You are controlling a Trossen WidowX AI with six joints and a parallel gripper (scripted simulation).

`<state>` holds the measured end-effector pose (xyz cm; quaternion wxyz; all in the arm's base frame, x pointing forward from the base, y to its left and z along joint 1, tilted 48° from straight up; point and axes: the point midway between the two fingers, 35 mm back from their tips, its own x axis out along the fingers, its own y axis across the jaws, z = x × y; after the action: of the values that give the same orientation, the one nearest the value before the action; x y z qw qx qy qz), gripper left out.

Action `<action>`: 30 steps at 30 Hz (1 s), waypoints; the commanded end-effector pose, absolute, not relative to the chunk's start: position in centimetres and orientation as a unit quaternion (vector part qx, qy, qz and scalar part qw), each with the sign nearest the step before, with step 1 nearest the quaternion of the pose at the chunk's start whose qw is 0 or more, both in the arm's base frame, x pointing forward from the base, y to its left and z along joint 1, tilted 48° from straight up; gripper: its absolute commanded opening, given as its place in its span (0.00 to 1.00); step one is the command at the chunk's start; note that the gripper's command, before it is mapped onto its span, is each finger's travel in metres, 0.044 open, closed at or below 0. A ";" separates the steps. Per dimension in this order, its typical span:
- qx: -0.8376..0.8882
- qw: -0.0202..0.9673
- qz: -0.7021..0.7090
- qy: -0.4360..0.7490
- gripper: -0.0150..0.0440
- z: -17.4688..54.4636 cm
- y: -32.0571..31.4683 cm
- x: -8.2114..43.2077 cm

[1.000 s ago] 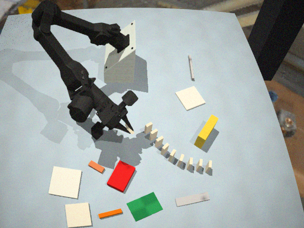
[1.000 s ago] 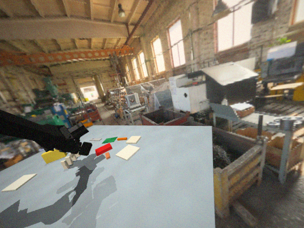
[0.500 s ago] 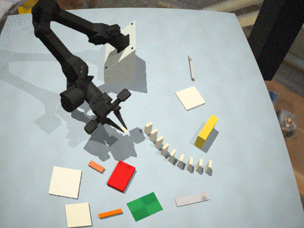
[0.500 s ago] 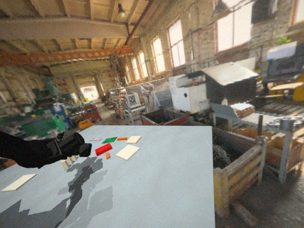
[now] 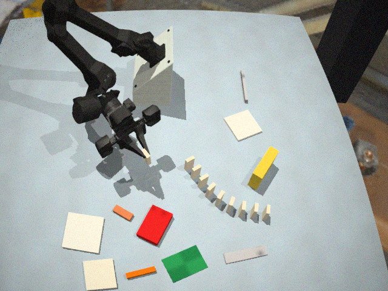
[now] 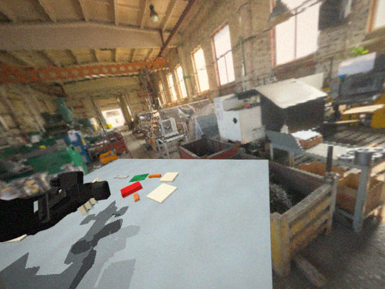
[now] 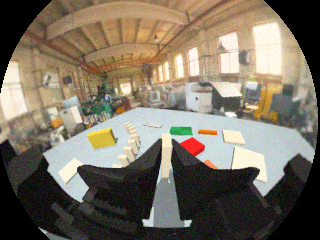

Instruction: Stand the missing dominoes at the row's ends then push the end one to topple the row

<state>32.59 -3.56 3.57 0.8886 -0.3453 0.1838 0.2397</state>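
My gripper (image 5: 145, 153) (image 7: 166, 141) is shut on a cream domino (image 5: 147, 159) (image 7: 166, 162). It holds the domino upright in the air, left of the near end of the standing row in the top view; the gripper's shadow lies apart from it on the table. Several cream dominoes stand in a curved row, from an end domino (image 5: 188, 163) nearest the gripper to the far end domino (image 5: 266, 213). In the exterior view the arm hides much of the row; a few row dominoes (image 6: 83, 209) show below it. No loose domino shows lying on the table.
A yellow block (image 5: 264, 165) (image 7: 102, 138) stands beside the row. A red block (image 5: 154, 224) (image 6: 131, 189), a green sheet (image 5: 185, 263), two orange pieces (image 5: 123, 213) (image 5: 140, 272), cream squares (image 5: 83, 232) (image 5: 242, 125) and grey strips (image 5: 245, 254) (image 5: 244, 86) lie around. A wedge-shaped block (image 5: 153, 90) stands behind.
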 end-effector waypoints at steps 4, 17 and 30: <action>-0.392 0.881 0.242 0.111 0.30 5.2 -3.3 31.0; -0.392 0.881 0.242 0.111 0.30 5.2 -3.3 31.0; -0.393 0.880 0.243 0.113 0.30 4.4 -4.3 31.4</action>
<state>31.16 -3.73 5.01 0.8806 -0.3924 0.1114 0.2412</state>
